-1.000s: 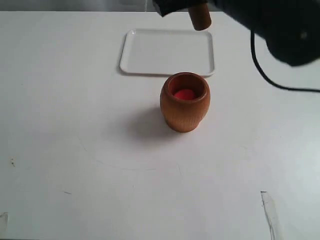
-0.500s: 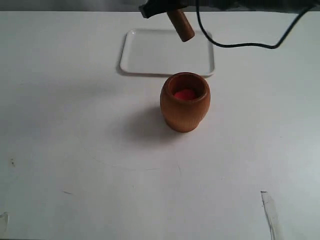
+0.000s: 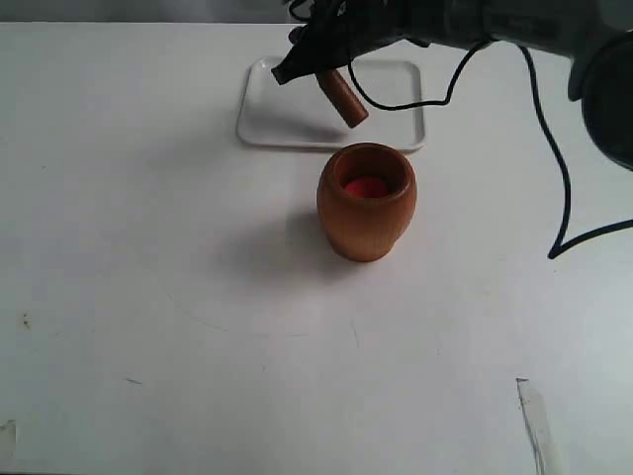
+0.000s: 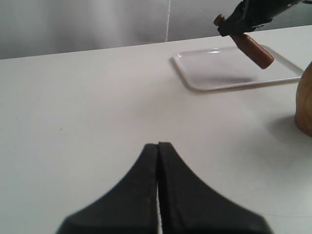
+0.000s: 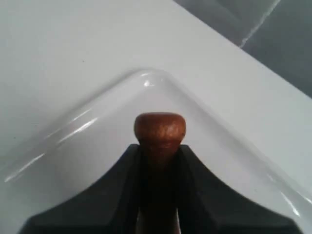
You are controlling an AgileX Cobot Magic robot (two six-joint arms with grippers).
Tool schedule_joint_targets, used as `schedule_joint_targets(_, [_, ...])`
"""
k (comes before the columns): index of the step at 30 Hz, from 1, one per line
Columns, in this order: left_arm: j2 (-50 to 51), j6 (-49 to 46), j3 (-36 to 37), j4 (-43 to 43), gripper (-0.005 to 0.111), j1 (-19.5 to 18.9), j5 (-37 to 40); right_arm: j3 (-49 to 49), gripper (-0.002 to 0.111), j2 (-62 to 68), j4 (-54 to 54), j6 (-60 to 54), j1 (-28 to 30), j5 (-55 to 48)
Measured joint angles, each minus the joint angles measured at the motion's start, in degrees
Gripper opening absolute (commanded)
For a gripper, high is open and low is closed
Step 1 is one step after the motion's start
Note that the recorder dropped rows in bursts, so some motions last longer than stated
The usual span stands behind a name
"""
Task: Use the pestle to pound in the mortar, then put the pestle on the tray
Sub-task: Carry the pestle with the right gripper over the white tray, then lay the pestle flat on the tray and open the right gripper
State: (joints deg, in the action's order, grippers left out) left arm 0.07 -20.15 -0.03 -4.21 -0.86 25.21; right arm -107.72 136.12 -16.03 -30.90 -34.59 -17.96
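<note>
Desk (image 3: 148,297): white. Its near half carries a pale scuff (image 3: 531,421) toward 5 o'clock of the mortar and a few dark specks (image 3: 25,322) toward 8 o'clock.
Left gripper (image 4: 158,147): seen only in its own wrist view. Its two dark fingers are pressed together over bare desk, well apart from the mortar and the tray.
Mortar (image 3: 366,213): stands upright on the desk near the middle. It is reddish-brown and barrel-shaped, and its shadow falls toward 8 o'clock.
Mortar contents: a red lump (image 3: 366,185) lies at the bottom of the bowl.
Pestle (image 3: 343,97): held in the air at about 12 o'clock of the mortar, tilted. The thick end is low and points toward 5 o'clock; the thin end rises toward 11 o'clock into the right gripper. It hangs over the side of the tray nearer the mortar. Its shadow lies on the tray apart from the tip, so the thick end appears raised off the tray.
Right gripper (image 3: 300,62): clamped on the pestle's thin end. In the right wrist view the small knob pokes out past the fingers, with one finger on each side of the shaft.
Tray: (image 3: 282,114) flat, white, with rounded corners, lying on the desk at 11 to 12 o'clock of the mortar. It is just beyond the mortar and apart from it.
Cable (image 3: 559,158): black, hanging from the right arm in a loop toward 2 to 3 o'clock of the mortar.
</note>
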Motion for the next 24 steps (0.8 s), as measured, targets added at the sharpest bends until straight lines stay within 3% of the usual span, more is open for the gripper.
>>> schedule_joint_targets(22, [0.0,0.0,0.0,0.0,0.0,0.0,0.0,-1.39,0.0,6.28,0.23,0.0,0.0,0.33])
schedule_joint_targets(24, [0.0,0.0,0.0,0.0,0.0,0.0,0.0,-1.39,0.005,6.28,0.23,0.0,0.0,0.33])
